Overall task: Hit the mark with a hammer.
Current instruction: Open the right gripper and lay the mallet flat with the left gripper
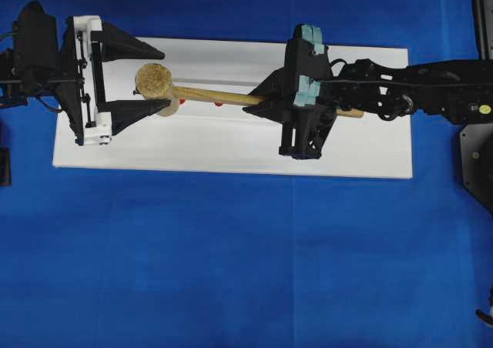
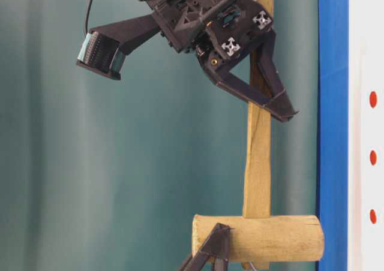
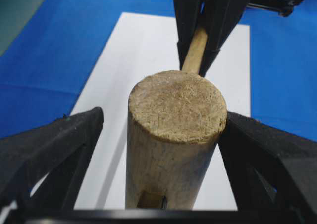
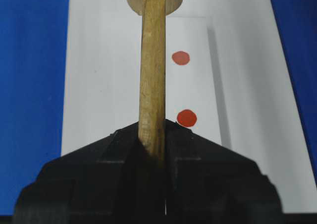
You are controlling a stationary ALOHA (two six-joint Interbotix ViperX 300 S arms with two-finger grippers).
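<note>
The hammer (image 1: 223, 95) is held above the white board (image 1: 231, 152), head toward the left. The right pincer (image 1: 271, 104) pinches its handle mid-length. The left pincer (image 1: 146, 78) stands spread, flanking the head (image 3: 176, 135). Red marks (image 4: 186, 117) lie beneath the handle. Risk: a left finger (image 3: 49, 149) could block or deflect the swing, causing a missed mark.

No readable text, labels or numbers anywhere.
</note>
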